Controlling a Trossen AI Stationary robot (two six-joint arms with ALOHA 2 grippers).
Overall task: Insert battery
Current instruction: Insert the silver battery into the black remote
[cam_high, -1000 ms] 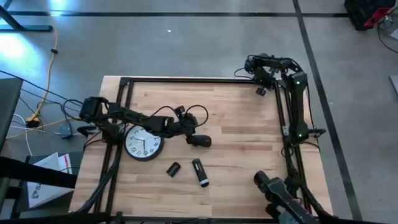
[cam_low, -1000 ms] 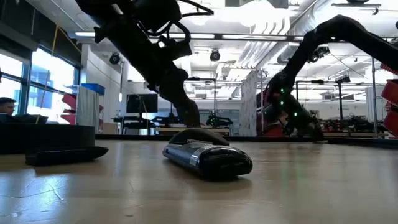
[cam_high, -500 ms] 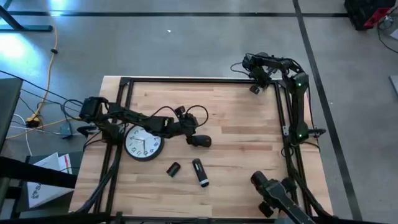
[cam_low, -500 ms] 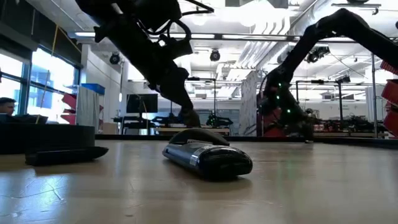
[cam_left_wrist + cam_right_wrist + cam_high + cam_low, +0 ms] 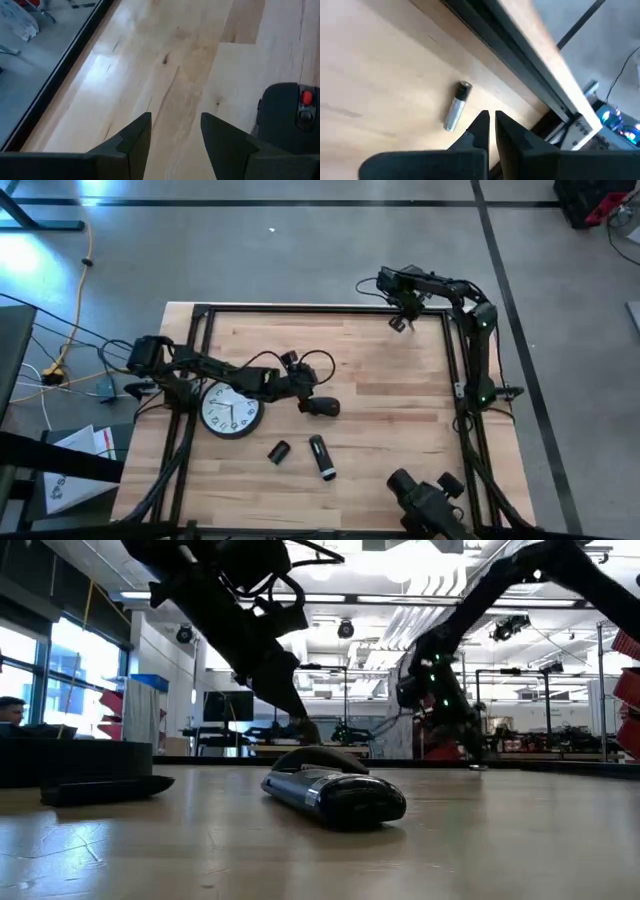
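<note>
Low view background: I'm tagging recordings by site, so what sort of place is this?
Probably a robotics lab or workshop: exposed ceiling ducts and strip lights, more metal-framed benches behind, and a pale wooden work table on a bare concrete floor.

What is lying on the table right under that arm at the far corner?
A small silver battery lies loose on the bare wooden table, just ahead of the right gripper, whose fingers are nearly together and empty.

Clock (image 5: 231, 410) numerals too small to read, dark remote (image 5: 289, 116) cut off by the left wrist view's edge, battery (image 5: 456, 105) markings blurred
</note>
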